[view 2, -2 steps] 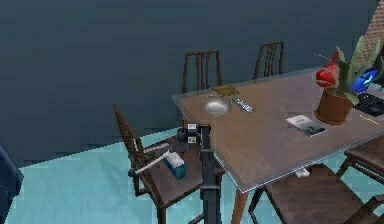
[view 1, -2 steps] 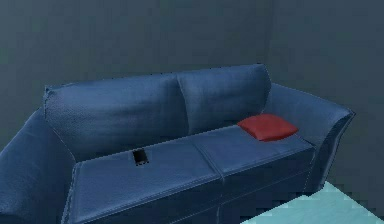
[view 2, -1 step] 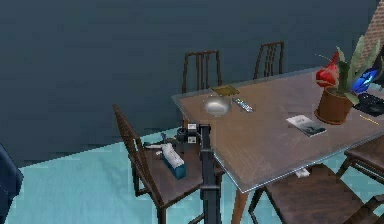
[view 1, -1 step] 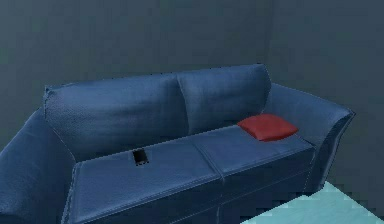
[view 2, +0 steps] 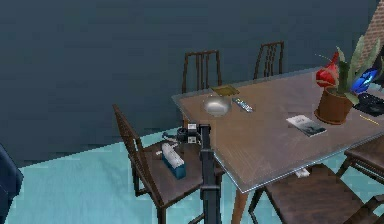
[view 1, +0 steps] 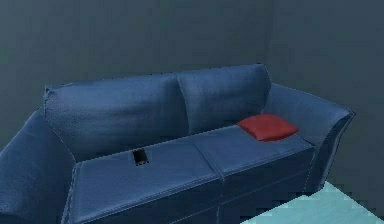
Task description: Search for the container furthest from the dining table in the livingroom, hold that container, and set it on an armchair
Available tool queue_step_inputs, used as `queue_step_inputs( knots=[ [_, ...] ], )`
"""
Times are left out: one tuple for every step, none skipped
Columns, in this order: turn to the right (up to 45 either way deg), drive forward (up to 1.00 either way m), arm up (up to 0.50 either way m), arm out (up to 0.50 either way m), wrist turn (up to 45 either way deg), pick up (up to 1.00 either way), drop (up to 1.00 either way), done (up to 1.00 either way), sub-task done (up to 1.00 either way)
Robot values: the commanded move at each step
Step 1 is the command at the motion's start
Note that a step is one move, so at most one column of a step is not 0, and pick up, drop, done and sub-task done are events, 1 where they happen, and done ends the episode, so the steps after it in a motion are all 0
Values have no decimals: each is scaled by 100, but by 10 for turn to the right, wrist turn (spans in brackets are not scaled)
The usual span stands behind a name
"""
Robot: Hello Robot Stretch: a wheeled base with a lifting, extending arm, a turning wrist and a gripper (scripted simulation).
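Two places watched | blue sofa (view 1: 150, 150), red cushion (view 1: 268, 127) propped beside its armrest | dining table (view 2: 270, 140), grey bowl (view 2: 218, 106) at its corner nearest the chair (view 2: 148, 172): too close to be our container, we judge | gripper (view 2: 182, 134) reaches at the chair seat's edge by a white-teal thing (view 2: 172, 160), likely its aim; whether it holds anything we cannot tell

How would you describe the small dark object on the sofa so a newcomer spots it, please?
Find the blue fabric sofa. On the seat cushion at the forward view's left, by the backrest, lies a small black rectangular device. Unlike the red cushion at the other end, it is thin and dark.
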Motion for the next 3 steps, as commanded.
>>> queue_step_inputs(
  knots=[
    [0, 0, -30, 0, 0, 0, 0, 0, 0],
    [0, 0, 0, 0, 0, 100, 0, 0, 0],
    [0, 0, 10, 0, 0, 0, 0, 0, 0]
  ],
)
